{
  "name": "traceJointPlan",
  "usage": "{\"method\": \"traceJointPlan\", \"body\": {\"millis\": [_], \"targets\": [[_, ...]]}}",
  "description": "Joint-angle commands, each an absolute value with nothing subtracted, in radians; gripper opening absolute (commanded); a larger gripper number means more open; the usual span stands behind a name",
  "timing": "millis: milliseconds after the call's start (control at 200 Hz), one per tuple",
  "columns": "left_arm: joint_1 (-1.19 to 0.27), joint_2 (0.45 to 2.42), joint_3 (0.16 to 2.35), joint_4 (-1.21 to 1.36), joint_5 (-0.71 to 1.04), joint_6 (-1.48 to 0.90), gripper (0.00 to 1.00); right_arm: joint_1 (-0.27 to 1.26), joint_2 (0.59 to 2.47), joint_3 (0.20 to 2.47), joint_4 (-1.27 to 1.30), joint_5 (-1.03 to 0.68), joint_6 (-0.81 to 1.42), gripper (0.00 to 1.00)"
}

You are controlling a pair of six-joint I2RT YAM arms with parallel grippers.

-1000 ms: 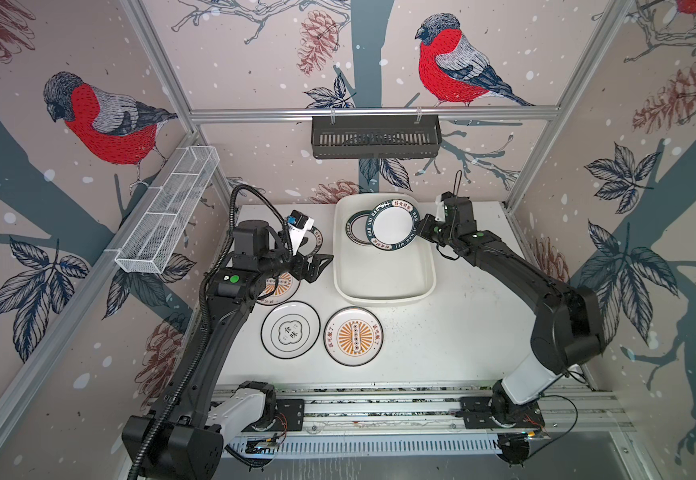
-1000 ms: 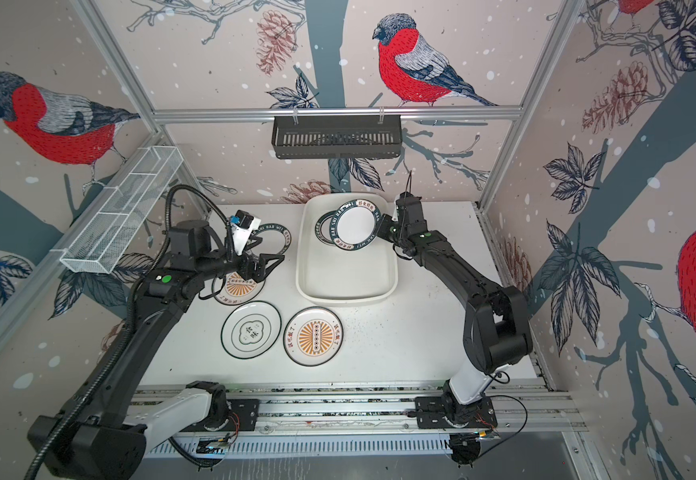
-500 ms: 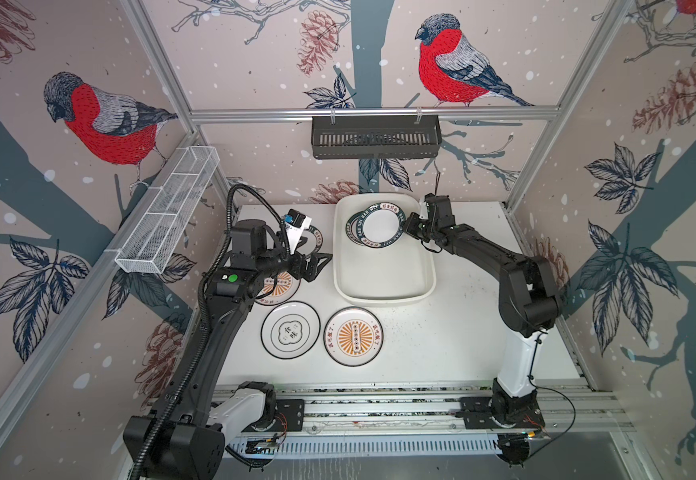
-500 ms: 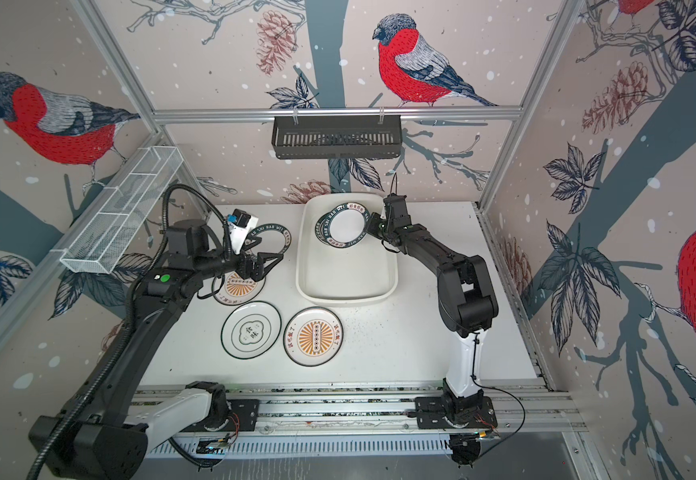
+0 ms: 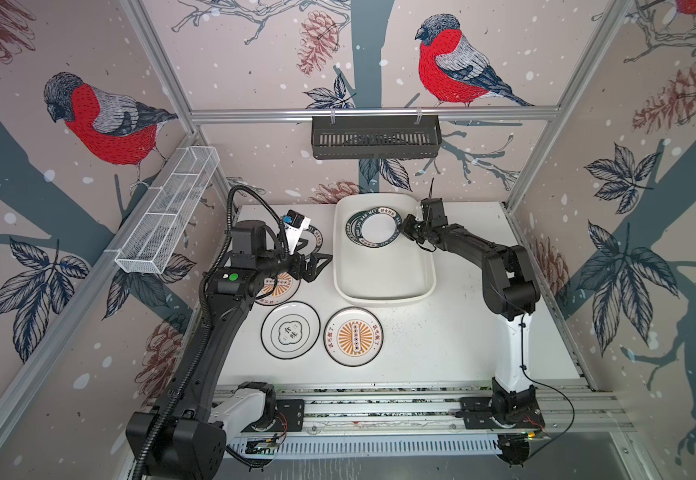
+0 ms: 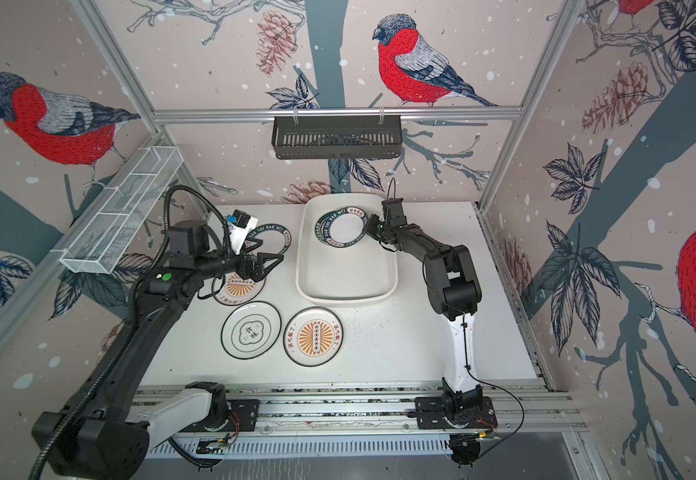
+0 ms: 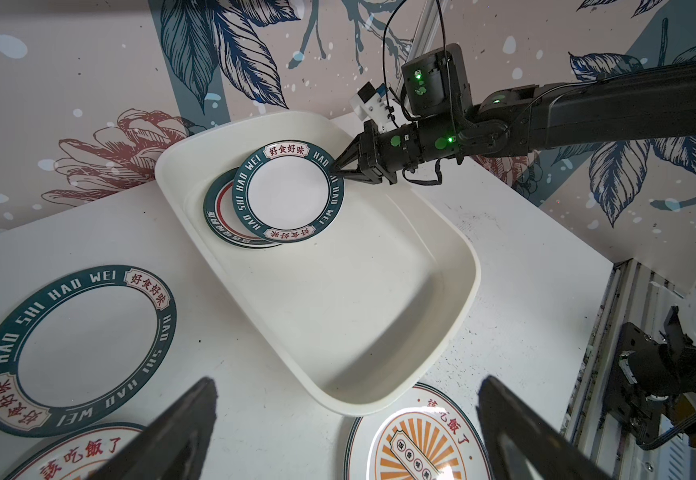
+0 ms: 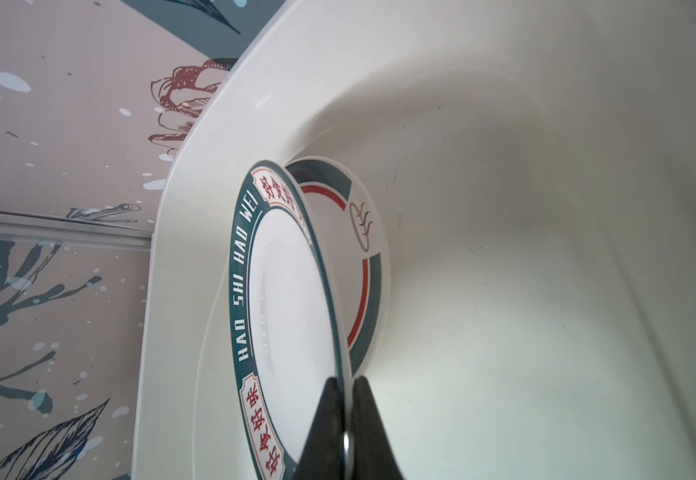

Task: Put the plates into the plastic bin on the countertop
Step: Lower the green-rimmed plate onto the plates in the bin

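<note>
While the right gripper (image 7: 336, 167) pinched the lettered plate (image 7: 288, 193), tilted above a second plate (image 7: 214, 212) in the plastic bin (image 7: 338, 311), levelling before release was advisable — the left gripper (image 7: 348, 384) hung spread.

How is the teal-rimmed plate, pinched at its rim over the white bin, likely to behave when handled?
Probably stiff: the teal-rimmed plate looks flat though the right end effector pinches only its rim. Its glossy face suggests it could slip. Tilted above the lower plate, it would likely slide if released.
</note>
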State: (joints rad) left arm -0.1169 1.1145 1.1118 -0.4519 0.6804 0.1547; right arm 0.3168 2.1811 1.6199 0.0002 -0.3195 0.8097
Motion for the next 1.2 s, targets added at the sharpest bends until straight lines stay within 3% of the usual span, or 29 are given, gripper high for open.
{"method": "traceJointPlan", "body": {"millis": [0, 1196], "targets": [[-0.115, 1.117, 1.113, -0.431, 0.699, 0.153, 0.97, 0.314, 2.196, 1.643, 0.057, -0.325, 0.831, 0.01], [-0.112, 1.138, 1.118, -0.425, 0.709, 0.160, 0.97, 0.321, 2.337, 1.785, 0.005, -0.375, 0.853, 0.08]]}}
